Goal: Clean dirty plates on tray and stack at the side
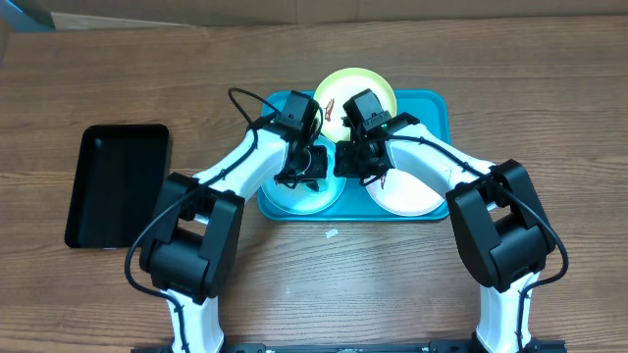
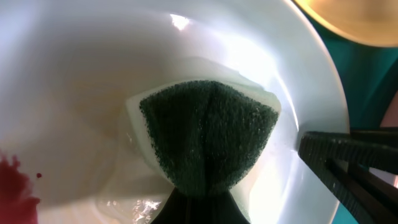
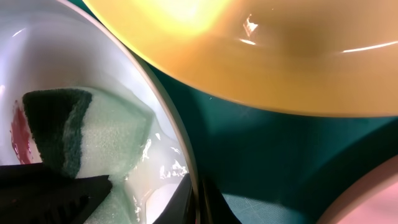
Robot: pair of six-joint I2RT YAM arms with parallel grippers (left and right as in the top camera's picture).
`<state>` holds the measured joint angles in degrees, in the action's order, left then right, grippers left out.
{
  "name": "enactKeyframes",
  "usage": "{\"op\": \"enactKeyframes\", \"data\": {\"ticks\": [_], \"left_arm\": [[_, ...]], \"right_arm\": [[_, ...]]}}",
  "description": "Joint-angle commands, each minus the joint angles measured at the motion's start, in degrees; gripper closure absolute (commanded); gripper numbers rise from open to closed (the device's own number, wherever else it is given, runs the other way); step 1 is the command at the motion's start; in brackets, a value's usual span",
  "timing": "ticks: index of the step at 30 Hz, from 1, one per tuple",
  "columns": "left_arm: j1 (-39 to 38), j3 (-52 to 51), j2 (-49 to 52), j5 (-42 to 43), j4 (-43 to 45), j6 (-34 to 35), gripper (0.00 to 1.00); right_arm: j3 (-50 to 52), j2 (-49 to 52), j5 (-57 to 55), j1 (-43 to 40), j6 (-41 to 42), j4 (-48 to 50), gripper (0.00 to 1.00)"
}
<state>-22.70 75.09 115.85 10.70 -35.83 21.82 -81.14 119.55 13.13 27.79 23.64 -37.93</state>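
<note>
Left claw [image 2: 199,213] clamped on sponge [image 2: 208,134], pressing it into bluish-white plate [image 2: 74,74] on turquoise tray [image 1: 432,110]. Right claw [image 3: 198,204] closed, apparently pinching same plate's rim. Red smear [image 2: 13,180] beside sponge, not yet wiped. Risks: rim pinch slips under scrubbing and plate skids; claws sit close and may collide.

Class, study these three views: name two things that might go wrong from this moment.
The red smear lies beside the sponge, so the left gripper may miss it.
The right gripper seems to pinch the bluish-white plate at its rim; scrubbing could tip it against the yellow-green plate.
</note>
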Motion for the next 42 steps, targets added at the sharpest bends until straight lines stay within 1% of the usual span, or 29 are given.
{"op": "enactKeyframes", "data": {"ticks": [1,6,11,16,21,24,31,42], "left_arm": [[2.3,-7.5,6.7,-11.5,-0.4,-1.2,0.96],[3.4,-7.8,6.7,-15.8,-0.3,-1.1,0.96],[4.6,-7.7,6.6,-16.7,-1.1,-1.1,0.96],[5.4,-6.9,6.6,-20.9,-4.3,-1.0,0.96],[5.5,-5.2,6.6,-27.1,-7.5,-0.6,0.96],[5.5,-4.2,6.6,-29.0,-8.5,-0.4,0.96],[5.5,-1.1,6.6,-32.3,-11.1,-0.4,0.96],[5.4,5.4,6.6,-31.7,-15.8,-0.4,0.96]], "right_arm": [[0.4,0.4,-0.5,0.1,0.6,0.6,0.96],[0.5,0.4,-0.5,0.1,0.6,0.6,0.96],[0.5,0.4,-0.7,0.1,0.6,0.3,0.96],[0.4,0.4,-1.1,0.1,0.6,0.2,0.96],[0.5,0.4,-1.4,0.1,0.6,0.2,0.96],[0.5,0.4,-1.5,0.1,0.6,0.0,0.96],[0.4,0.4,-1.6,0.1,0.6,-0.1,0.96],[0.5,0.4,-1.7,0.1,0.6,-0.3,0.96]]}}
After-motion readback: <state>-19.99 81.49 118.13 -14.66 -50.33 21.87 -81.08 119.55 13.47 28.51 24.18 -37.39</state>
